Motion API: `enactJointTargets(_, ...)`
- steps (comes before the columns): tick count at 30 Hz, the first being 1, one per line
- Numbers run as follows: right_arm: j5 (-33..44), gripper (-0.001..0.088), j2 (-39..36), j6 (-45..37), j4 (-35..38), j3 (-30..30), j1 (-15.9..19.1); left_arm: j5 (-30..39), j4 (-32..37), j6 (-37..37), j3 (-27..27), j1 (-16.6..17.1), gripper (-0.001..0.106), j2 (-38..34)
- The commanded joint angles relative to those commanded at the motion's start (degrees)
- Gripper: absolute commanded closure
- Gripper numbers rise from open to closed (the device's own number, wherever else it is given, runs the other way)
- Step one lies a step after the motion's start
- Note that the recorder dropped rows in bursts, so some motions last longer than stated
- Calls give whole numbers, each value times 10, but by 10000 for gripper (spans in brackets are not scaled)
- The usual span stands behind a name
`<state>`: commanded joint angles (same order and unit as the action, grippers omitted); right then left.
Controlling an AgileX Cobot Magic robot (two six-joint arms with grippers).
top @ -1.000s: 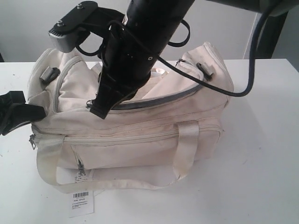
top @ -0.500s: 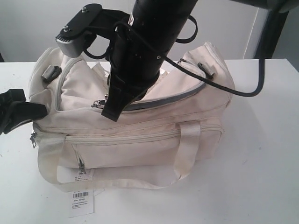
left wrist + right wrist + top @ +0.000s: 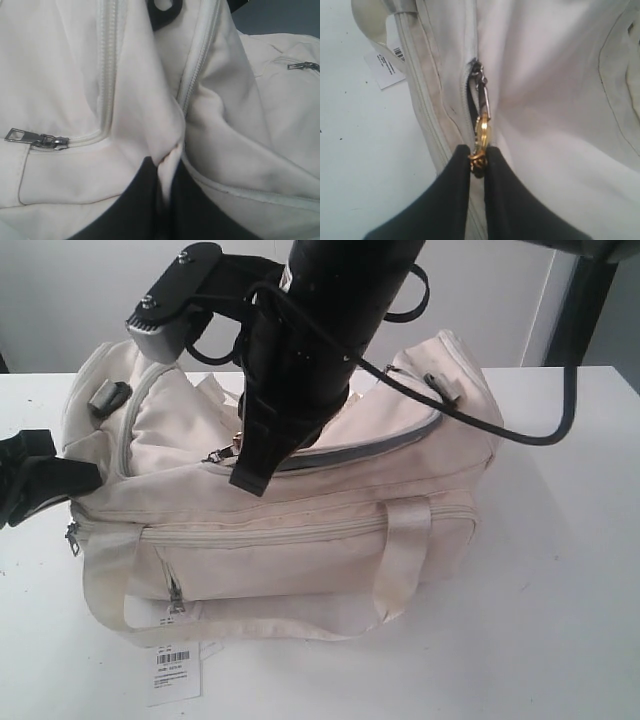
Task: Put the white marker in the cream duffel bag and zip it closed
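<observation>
Exterior view has the bag [image 3: 300, 540] sitting on the white surface [image 3: 560, 620], its barcode tag [image 3: 172, 672] lying in front, and the right arm [image 3: 320, 330] and its cable [image 3: 480, 430] blocking the top opening. Only the right wrist view shows the right claw [image 3: 477, 159] nearly shut, pinching the gold zip pull [image 3: 482, 131]; the left wrist view shows the left claw [image 3: 165, 175] nipping a fold of bag cloth.

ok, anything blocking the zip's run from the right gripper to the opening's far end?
Nothing between the right gripper and the zipper pull: it grips it. Ahead, the open zip track of the cream duffel bag looks bare, except the arm's black cable crossing over it near the bag's right end; contact unclear.
</observation>
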<state>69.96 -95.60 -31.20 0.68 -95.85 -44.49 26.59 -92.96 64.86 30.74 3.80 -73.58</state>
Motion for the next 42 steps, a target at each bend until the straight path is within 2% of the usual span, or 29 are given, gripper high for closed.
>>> enactJointTargets(10, 0, 868, 6, 4, -27, 0, 0, -2, 0, 0, 0, 0, 1053, 0)
enactJointTargets(16, 0, 868, 6, 4, -67, 2, 0, -2, 0, 0, 0, 0, 1053, 0)
enactJointTargets(21, 0, 868, 6, 2, -122, 29, 0, -2, 0, 1, 0, 0, 1053, 0)
enactJointTargets(35, 0, 868, 23, 4, -151, 33, 0, -2, 0, 5, 0, 0, 1053, 0)
enactJointTargets(42, 0, 868, 26, 4, -136, 33, 39, -2, 0, 5, 0, 1, 1053, 0)
